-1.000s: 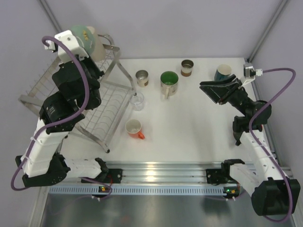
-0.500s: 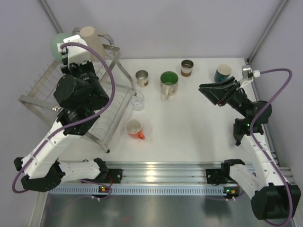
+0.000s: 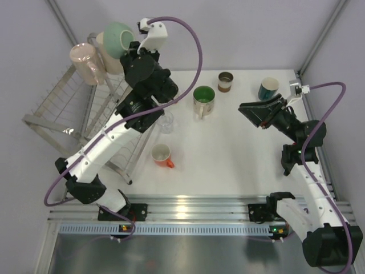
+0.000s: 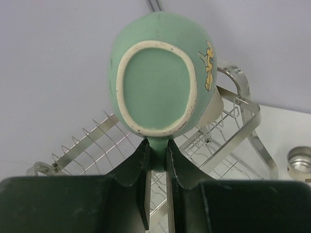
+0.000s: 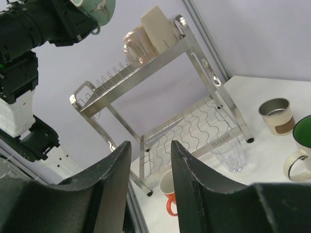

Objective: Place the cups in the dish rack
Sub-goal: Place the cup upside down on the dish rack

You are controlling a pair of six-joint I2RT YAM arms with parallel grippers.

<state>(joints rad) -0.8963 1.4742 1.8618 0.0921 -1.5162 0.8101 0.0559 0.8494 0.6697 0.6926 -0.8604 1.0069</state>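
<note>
My left gripper is shut on the handle of a light teal cup, holding it in the air over the back right corner of the dish rack. In the left wrist view the cup's base faces the camera, with its handle pinched between the fingers. A pink cup and a beige cup sit on the rack's top tier. My right gripper hangs open and empty over the table's right side. Its wrist view looks towards the rack.
On the table stand a clear glass, an orange-handled white cup, a green-inside mug, a brown-banded cup and a dark teal cup. A steel cup is near the rack's right foot.
My left arm has moved a little towards the rack's back right corner, carrying the teal cup. The pink cup on the top tier is now uncovered. The right arm barely moved.
</note>
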